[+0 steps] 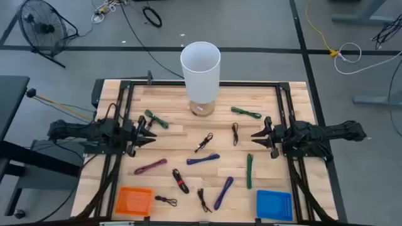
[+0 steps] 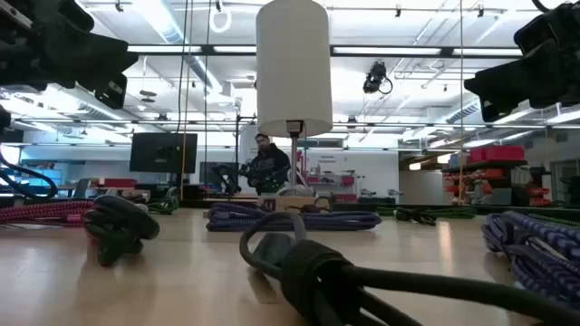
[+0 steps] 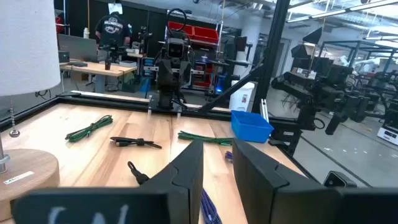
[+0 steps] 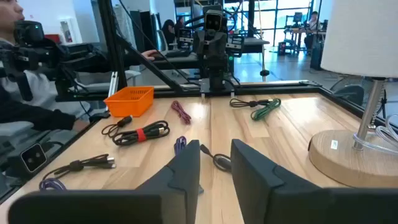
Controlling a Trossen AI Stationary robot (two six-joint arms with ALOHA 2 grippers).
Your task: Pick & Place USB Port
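Several bundled cables lie flat on the wooden table (image 1: 125,94), none touched. Among them are a black one (image 1: 203,142) and a blue-purple one (image 1: 202,159) near the middle, a green one (image 1: 157,120) and a maroon one (image 1: 151,166). My left gripper (image 1: 152,134) (image 3: 217,168) hovers open over the left side, pointing at the middle. My right gripper (image 1: 254,138) (image 4: 216,165) hovers open over the right side, facing it. An orange bin (image 1: 133,201) sits at the near left and a blue bin (image 1: 274,204) at the near right.
A lamp with a white shade (image 1: 200,63) stands on a round wooden base (image 1: 201,108) at the far middle. More cables lie toward the near edge: black with a red tie (image 1: 180,181), purple (image 1: 223,192), green (image 1: 249,171). A black frame (image 1: 201,83) rims the table. People show in the room beyond.
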